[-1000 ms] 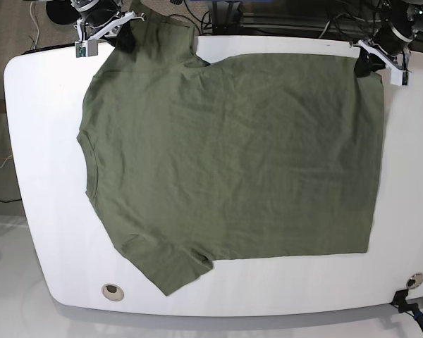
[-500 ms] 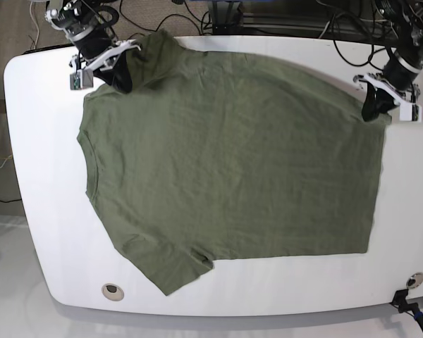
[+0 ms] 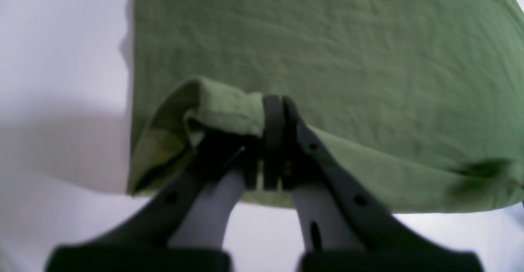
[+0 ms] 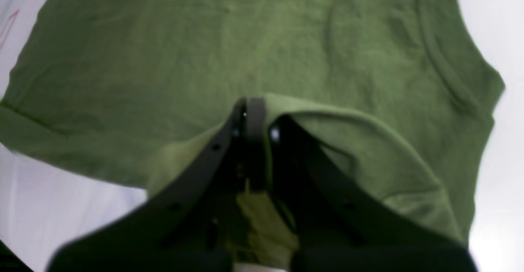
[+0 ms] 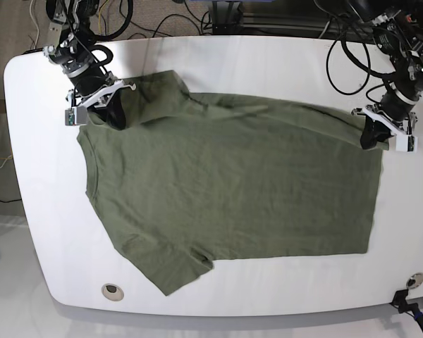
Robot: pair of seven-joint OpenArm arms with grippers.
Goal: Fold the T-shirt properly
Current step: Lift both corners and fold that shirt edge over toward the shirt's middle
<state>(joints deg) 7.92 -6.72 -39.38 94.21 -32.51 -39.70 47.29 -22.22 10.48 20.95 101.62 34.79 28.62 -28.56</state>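
Spread on the table (image 5: 49,232), the T-shirt (image 5: 233,190), collar toward the base view's left, hem toward its right. At the far left corner, the right gripper (image 5: 102,105), over the shoulder by the far sleeve. At the far right, the left gripper (image 5: 377,134), over the far hem corner. Near sleeve toward the table's front edge, beside a round hole (image 5: 111,290). Cables (image 5: 345,49) behind the far edge.

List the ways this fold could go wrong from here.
The left gripper pinches only a small bunched bit of the T-shirt hem corner, so it may slip free. The right gripper holds the shoulder edge while the far sleeve trails loose and could crumple under. Uneven pulling would likely skew the fold line.
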